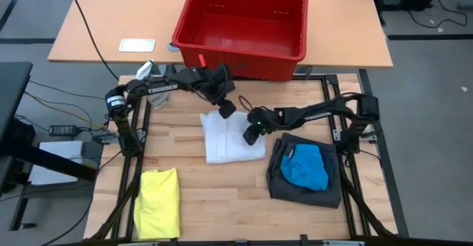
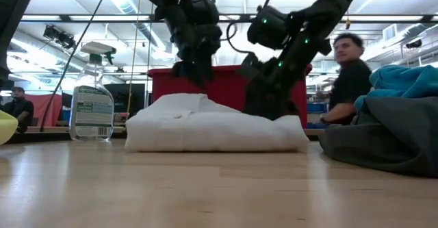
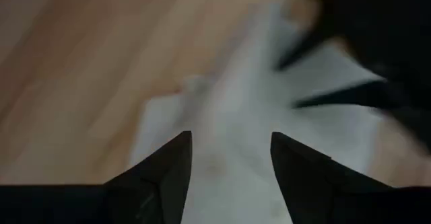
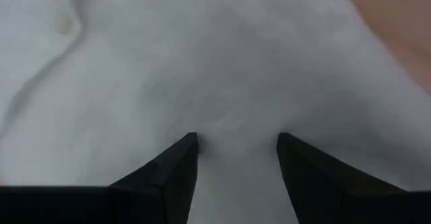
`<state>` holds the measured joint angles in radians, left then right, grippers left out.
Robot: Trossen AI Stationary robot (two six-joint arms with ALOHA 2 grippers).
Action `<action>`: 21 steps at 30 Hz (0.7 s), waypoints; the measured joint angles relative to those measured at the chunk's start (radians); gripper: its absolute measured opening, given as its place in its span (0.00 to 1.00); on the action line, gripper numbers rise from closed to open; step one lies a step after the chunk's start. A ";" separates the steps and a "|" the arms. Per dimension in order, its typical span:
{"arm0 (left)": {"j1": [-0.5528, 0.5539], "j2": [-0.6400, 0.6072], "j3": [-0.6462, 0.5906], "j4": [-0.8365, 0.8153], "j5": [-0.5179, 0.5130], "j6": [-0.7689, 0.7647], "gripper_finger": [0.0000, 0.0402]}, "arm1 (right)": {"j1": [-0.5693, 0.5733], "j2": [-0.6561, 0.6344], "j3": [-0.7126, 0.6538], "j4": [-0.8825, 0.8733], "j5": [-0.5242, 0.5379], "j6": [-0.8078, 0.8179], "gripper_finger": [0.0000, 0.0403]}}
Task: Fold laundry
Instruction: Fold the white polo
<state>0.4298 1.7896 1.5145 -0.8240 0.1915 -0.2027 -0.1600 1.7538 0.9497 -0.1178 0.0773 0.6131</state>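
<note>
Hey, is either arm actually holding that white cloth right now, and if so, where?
Nothing is held. Both tools, left and right, stand open over the folded white cloth, with their fingers apart and no fabric pinched between them.

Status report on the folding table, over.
Left gripper and right gripper both over the folded white garment, jaws open, nothing held. Yellow shirt folded, front left. Blue piece sits on the grey shorts. Nothing in the way.
</note>
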 joint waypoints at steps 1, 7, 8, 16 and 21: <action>-0.014 0.000 0.002 0.006 0.009 0.023 0.50 | 0.000 0.014 0.000 0.008 0.004 0.016 0.52; -0.077 -0.001 -0.059 0.058 0.061 0.092 0.47 | -0.019 0.078 0.000 0.071 -0.038 0.098 0.51; -0.082 -0.001 -0.085 0.070 0.074 0.092 0.47 | -0.023 0.084 0.000 0.082 -0.050 0.108 0.51; -0.069 0.000 -0.394 0.274 0.089 0.019 0.47 | -0.023 0.053 0.000 0.102 -0.061 0.209 0.51; -0.067 -0.018 -0.532 0.330 0.124 -0.005 0.47 | 0.014 -0.042 0.000 0.104 0.012 0.252 0.51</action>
<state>0.3629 1.7719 0.9822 -0.4938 0.3154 -0.2073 -0.1464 1.7115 0.9501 -0.0138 0.0896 0.8655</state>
